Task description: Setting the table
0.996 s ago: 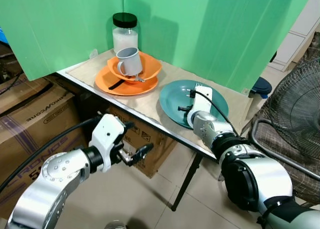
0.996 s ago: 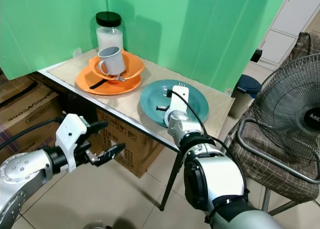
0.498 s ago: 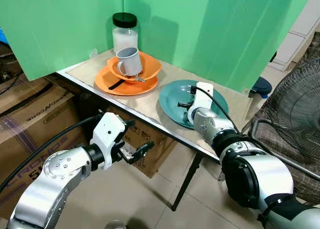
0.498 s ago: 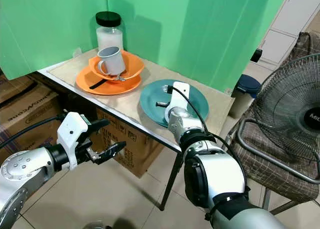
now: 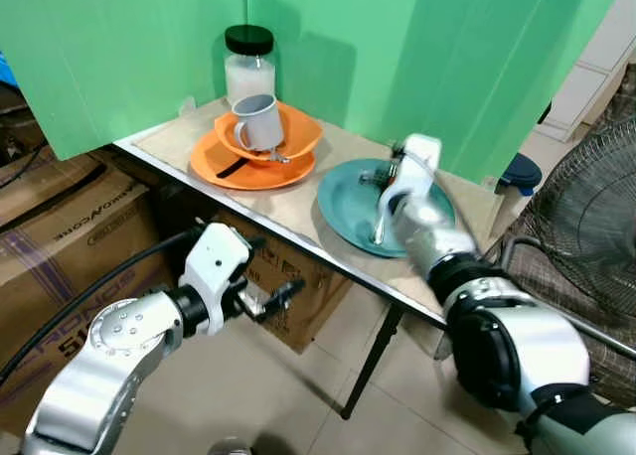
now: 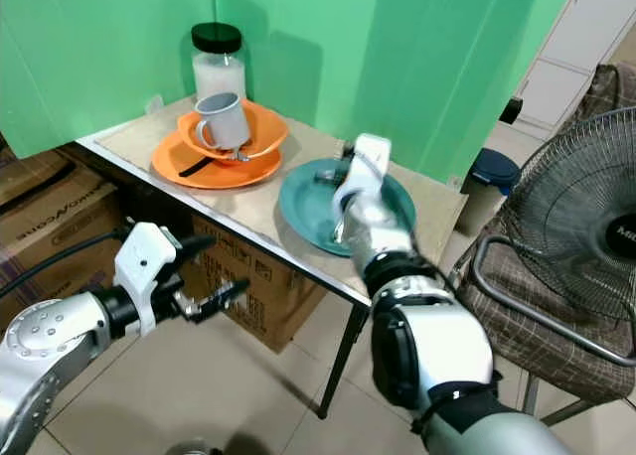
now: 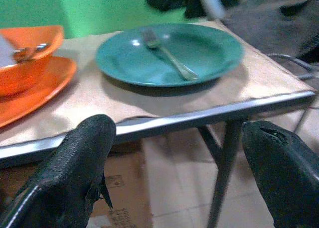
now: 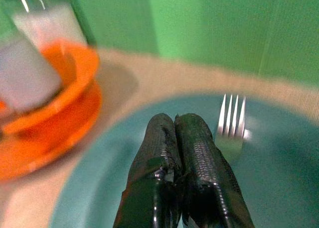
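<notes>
The right gripper (image 8: pixel 174 123) is above the teal plate (image 5: pixel 348 212) with its two black fingers (image 8: pixel 199 158) pressed together and empty; the fork (image 8: pixel 230 131) lies on the plate just beside the fingertips, tines pointing away from the wrist. Beyond this gripper, toward the green backdrop (image 5: pixel 417 58), sit the orange bowl (image 5: pixel 298 132) on the orange plate (image 5: pixel 209 162), with the grey mug (image 5: pixel 258 120) in the bowl and the white jar (image 5: pixel 248 63) behind them. The left gripper (image 5: pixel 273 298) is in front of the table edge (image 7: pixel 199 117), its fingers (image 7: pixel 75 163) spread wide apart and empty; the teal plate with the fork lies ahead of it on the table.
</notes>
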